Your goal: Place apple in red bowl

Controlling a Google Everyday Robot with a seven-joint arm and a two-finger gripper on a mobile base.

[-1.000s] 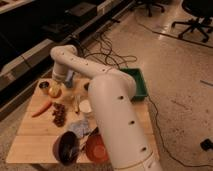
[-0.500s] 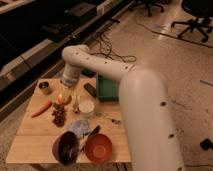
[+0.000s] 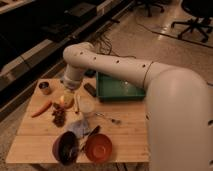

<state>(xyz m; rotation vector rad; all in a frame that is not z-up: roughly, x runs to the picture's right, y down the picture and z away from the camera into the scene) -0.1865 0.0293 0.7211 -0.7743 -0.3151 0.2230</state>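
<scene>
The end effector (image 3: 68, 93) hangs over the back-left part of the light wooden surface (image 3: 127, 132), directly above the small round yellow-orange apple (image 3: 66, 101), which it holds, though the wrist hides its tips. The apple is at or above the surface, which of the two cannot be told, near the left rear, well apart from the glossy orange-red bowl (image 3: 98, 148) at the front edge. Just right of the apple lies a pale slender object (image 3: 77, 103), and beyond it a small white cup (image 3: 86, 107). To the left lies a long orange carrot (image 3: 41, 108), with a dark cluster of grapes (image 3: 59, 117) in front of it and a small round tin (image 3: 45, 88) farther back. A dark purplish-brown bowl (image 3: 65, 147) sits just beside the red one, to its left. A green rectangular tray (image 3: 118, 87) occupies the back right. The thick white arm (image 3: 125, 70) sweeps in from the right.
</scene>
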